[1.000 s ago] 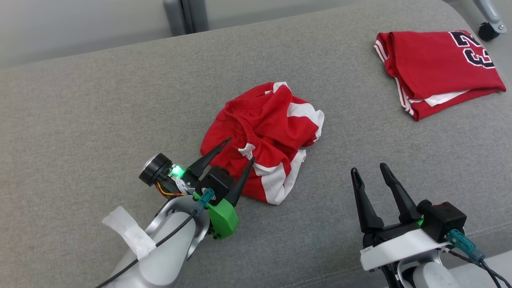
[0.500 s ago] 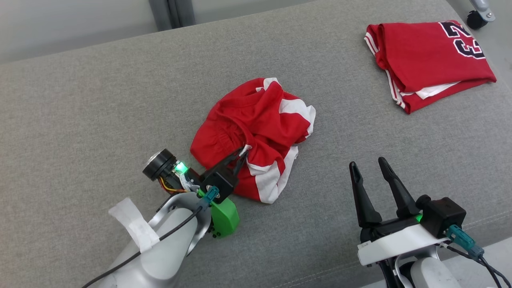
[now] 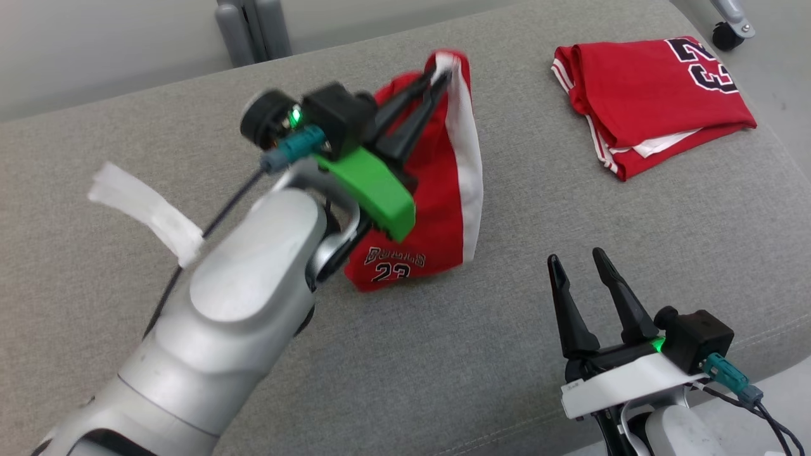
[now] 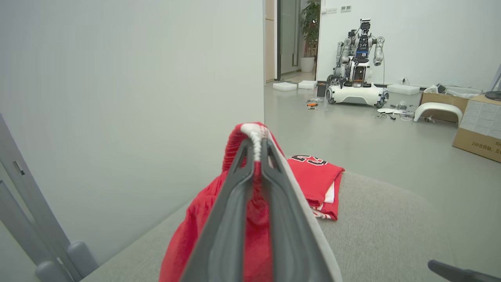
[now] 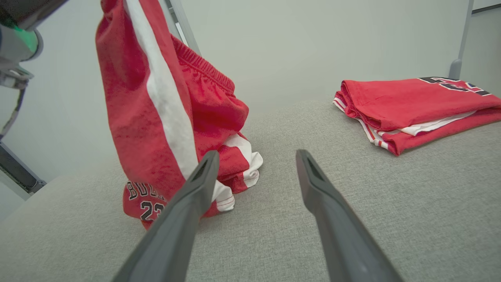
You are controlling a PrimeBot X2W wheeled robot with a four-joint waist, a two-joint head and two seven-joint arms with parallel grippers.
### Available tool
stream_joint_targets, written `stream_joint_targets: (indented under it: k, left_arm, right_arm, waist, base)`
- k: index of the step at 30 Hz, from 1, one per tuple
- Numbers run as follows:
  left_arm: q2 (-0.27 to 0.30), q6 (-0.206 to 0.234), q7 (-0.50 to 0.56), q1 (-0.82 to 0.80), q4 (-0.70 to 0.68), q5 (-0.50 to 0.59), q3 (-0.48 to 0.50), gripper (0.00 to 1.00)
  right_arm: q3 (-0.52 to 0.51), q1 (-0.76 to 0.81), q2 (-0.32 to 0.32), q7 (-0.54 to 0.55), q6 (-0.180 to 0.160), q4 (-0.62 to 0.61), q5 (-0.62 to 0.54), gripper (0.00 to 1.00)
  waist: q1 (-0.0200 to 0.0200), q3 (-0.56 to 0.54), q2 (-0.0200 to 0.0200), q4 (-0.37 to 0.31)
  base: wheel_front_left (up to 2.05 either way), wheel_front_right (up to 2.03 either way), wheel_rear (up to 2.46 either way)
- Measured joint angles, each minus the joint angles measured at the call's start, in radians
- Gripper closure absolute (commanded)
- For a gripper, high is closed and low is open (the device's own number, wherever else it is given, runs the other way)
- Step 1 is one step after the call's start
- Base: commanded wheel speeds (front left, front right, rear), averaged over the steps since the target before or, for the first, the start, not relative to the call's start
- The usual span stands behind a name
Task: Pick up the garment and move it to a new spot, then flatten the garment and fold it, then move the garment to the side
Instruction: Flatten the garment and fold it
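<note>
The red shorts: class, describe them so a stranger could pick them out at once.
On the grey sofa cushion, look left of the folded red jersey. The red shorts hang from the shut left gripper, hem resting on the cushion. Unlike the jersey, they dangle unfolded, with a white side stripe and a small 23.

Left arm (image 3: 253,272) covers left half of shorts (image 3: 437,190); left gripper (image 3: 440,73) and tape strip (image 3: 142,212) motion-blurred. Right wrist view: shorts' top cut by frame edge, print (image 5: 141,196) partly behind right gripper (image 5: 256,156) finger (image 5: 184,211). Cardboard box (image 4: 479,129) lettering unreadable.
</note>
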Motion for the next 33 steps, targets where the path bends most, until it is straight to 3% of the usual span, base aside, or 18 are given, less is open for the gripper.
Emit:
stream_joint_targets:
  k: [5,9,16,22,33]
  left_arm:
    - [-0.047,0.022,0.003,-0.134,-0.059,-0.087,0.099,1.00]
    - [-0.056,0.055,0.007,-0.131,-0.080,-0.163,0.155,1.00]
    - [0.048,0.096,0.004,0.191,-0.129,-0.227,0.171,1.00]
    - [0.116,0.149,-0.078,0.454,-0.171,-0.252,0.208,1.00]
    - [0.107,0.162,-0.118,0.664,-0.194,-0.241,0.284,1.00]
  right_arm:
    - [0.002,0.000,0.000,0.000,0.000,-0.001,0.014,0.00]
    - [-0.007,0.000,0.000,0.000,0.000,-0.001,0.018,0.00]
    - [-0.001,0.003,0.000,0.000,0.000,0.002,0.037,0.00]
    - [-0.015,0.005,0.001,0.000,0.000,0.022,0.066,0.00]
    - [0.012,-0.118,-0.124,0.001,0.000,0.241,0.208,0.00]
  waist:
    - [0.0000,-0.001,0.0000,-0.005]
    - [0.0000,-0.005,0.0000,0.004]
    - [0.0000,0.000,0.0000,0.037]
    - [0.0000,0.012,0.0000,0.090]
    - [0.0000,0.022,0.0000,0.207]
  base:
    - [0.00,0.00,0.00]
    - [0.00,0.00,0.00]
    - [0.00,0.00,0.00]
    - [0.00,0.00,0.00]
    - [0.00,0.00,0.00]
